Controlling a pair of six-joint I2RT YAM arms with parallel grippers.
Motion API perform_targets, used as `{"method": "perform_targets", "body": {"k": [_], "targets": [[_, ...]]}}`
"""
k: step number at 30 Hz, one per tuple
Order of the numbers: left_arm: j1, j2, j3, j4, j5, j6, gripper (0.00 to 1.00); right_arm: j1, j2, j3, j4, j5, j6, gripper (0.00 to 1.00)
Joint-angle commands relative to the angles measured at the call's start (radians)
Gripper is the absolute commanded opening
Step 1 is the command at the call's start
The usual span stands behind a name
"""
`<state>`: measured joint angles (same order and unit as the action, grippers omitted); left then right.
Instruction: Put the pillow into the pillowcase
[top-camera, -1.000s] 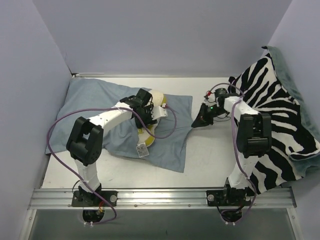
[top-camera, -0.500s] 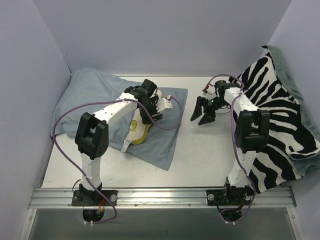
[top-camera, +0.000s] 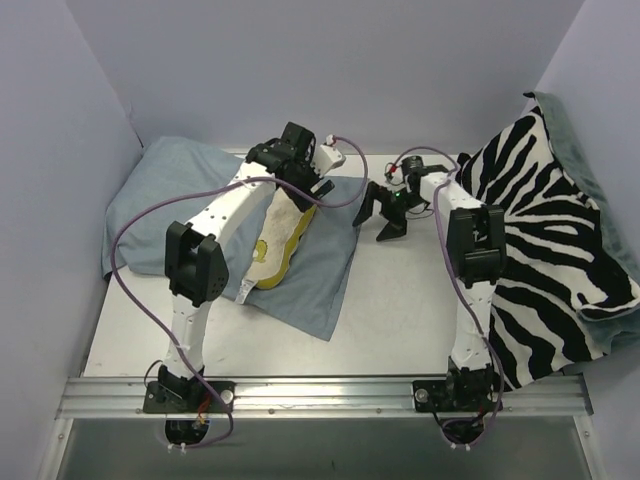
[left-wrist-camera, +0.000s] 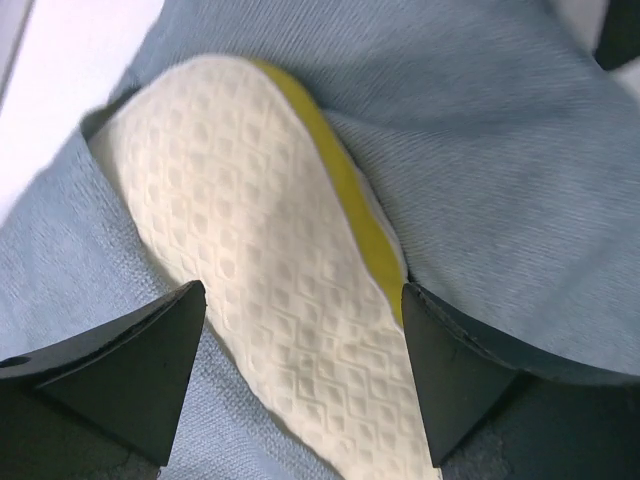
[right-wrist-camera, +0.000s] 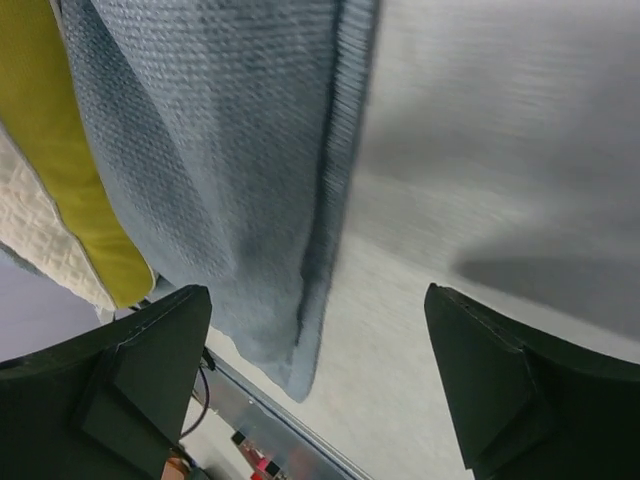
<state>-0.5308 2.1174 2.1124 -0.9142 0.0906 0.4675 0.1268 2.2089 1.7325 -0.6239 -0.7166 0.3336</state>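
From above, the pillow (top-camera: 276, 232) lay as a narrow cream strip with a yellow edge on the pillowcase (top-camera: 165, 195), running from 7 o'clock toward 1 o'clock across the left half of the table (top-camera: 400, 310). The left gripper (top-camera: 312, 186) hung over the pillow's far end. That view showed its fingers spread beyond the wrist. The left wrist camera showed them too: jaws wide, one black finger (left-wrist-camera: 130, 370) on each side of the pillow (left-wrist-camera: 240, 200), closed on nothing. It also showed the dimpled knit and blue-grey pillowcase (left-wrist-camera: 500, 150) cloth along both long sides. Whether the pillow sat inside the opening or merely between folds could not be told.

The right gripper (top-camera: 380, 220) stood just off the pillowcase's 3 o'clock edge, jaws spread wide and empty, plain in both views. Its wrist camera caught what the overhead one missed: the hemmed edge of the pillowcase (right-wrist-camera: 220, 150) up close, with the pillow's (right-wrist-camera: 70, 200) yellow band beyond it at 9 o'clock, and bare table (right-wrist-camera: 500, 150) at 3 o'clock. Only the overhead view showed the zebra-striped cloth (top-camera: 540, 220) draped at the table's 3 o'clock side.
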Motion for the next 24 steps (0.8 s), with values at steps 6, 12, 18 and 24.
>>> {"method": "perform_targets", "body": {"k": [6,12,18,24], "targets": [[0.022,0.086,0.021,-0.017,-0.192,-0.136,0.88,0.12,0.143,0.029,0.197,-0.137,0.165,0.4],[-0.006,0.023,0.018,-0.041,-0.155,-0.072,0.88,-0.123,-0.155,-0.25,0.116,-0.167,-0.04,0.0],[-0.129,0.1,0.089,-0.011,-0.044,-0.041,0.86,-0.178,-0.146,-0.136,-0.109,-0.204,-0.163,0.0],[-0.175,0.22,0.225,0.122,0.103,-0.073,0.83,-0.164,-0.159,-0.157,-0.206,-0.175,-0.241,0.0]]}}
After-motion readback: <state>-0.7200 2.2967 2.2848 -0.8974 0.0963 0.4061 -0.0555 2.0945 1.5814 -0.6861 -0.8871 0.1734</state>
